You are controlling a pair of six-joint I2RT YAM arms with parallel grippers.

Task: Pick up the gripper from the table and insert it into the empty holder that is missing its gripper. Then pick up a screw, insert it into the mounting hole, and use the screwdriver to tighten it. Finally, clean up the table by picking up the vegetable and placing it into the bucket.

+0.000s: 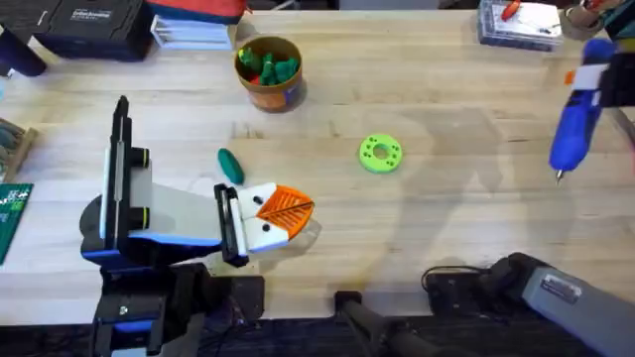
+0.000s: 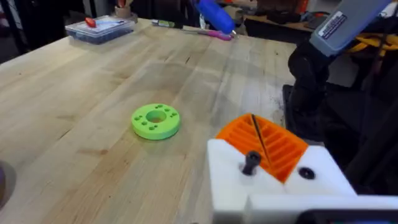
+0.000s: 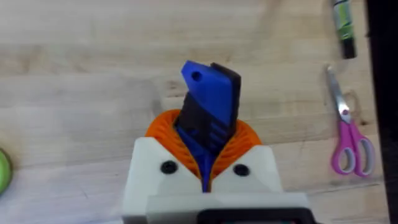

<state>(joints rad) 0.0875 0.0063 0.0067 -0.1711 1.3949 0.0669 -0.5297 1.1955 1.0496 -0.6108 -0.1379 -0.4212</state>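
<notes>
My right gripper [image 3: 205, 134] is shut on the bright blue screwdriver [image 3: 210, 102]. Overhead, that gripper [image 1: 598, 71] holds the screwdriver [image 1: 575, 131] above the table's far right, tip pointing down. My left gripper [image 1: 283, 210], white with orange pads [image 2: 280, 146], is shut low over the table near the front left, with nothing visible in it. The dark green vegetable [image 1: 230, 166] lies just behind it. The orange-brown bucket [image 1: 268, 71] stands farther back, holding green and orange toy vegetables. The loose gripper, holder and screw are out of view.
A lime-green disc with holes [image 1: 380, 154] [image 2: 155, 120] lies mid-table. Pink scissors [image 3: 351, 140] and a marker [image 3: 342, 25] lie under the right arm. A clear box [image 1: 521, 22] sits at the back right, a black case [image 1: 89, 25] at the back left, a circuit board [image 1: 12, 218] at the left edge.
</notes>
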